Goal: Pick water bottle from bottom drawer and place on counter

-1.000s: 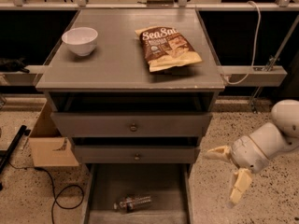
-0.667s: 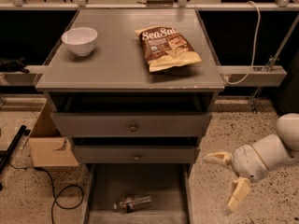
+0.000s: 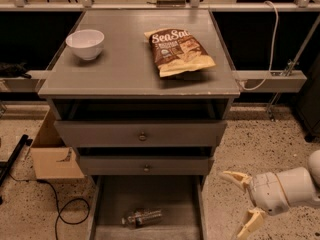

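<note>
The water bottle [image 3: 142,217] lies on its side on the floor of the open bottom drawer [image 3: 182,199], near its front middle. The counter [image 3: 125,66] is the grey top of the cabinet, above the two knobbed drawers. My gripper [image 3: 242,202] is open and empty, low at the right of the cabinet, outside the drawer and level with it. Its cream fingers [image 3: 234,177] point left toward the drawer's right wall. The bottle is well to the left of the gripper.
A white bowl [image 3: 85,43] stands at the counter's back left. A brown snack bag [image 3: 179,51] lies at its right. A cardboard box [image 3: 52,154] sits on the floor left of the cabinet, with a black cable [image 3: 60,211] beside it.
My gripper and arm have moved down and a little to the right, lower beside the bottom drawer. The bottle, bowl and bag have not moved.
</note>
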You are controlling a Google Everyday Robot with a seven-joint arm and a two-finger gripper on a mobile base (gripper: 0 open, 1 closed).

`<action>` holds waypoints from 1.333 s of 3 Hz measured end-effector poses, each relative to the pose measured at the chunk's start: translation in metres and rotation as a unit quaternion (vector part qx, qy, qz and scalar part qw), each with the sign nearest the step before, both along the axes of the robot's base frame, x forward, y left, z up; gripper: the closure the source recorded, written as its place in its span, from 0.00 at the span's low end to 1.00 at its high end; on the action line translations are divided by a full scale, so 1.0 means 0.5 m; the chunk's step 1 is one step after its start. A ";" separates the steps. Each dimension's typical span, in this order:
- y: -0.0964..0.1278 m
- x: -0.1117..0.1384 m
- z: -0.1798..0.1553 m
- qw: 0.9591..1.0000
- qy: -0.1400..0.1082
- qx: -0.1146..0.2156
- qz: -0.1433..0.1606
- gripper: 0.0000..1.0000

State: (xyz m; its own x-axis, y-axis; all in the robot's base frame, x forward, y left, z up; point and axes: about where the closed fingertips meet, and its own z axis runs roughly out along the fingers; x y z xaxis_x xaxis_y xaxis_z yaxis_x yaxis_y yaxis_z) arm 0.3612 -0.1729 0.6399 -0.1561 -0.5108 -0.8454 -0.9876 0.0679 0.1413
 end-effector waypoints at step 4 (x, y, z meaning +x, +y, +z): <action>0.074 -0.034 -0.141 0.997 0.042 0.054 -0.021 0.00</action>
State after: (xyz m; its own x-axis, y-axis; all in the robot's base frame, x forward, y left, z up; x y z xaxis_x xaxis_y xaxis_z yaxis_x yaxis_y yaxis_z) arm 0.3444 -0.1358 0.5692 -0.2482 -0.4092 -0.8781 -0.9686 0.0896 0.2320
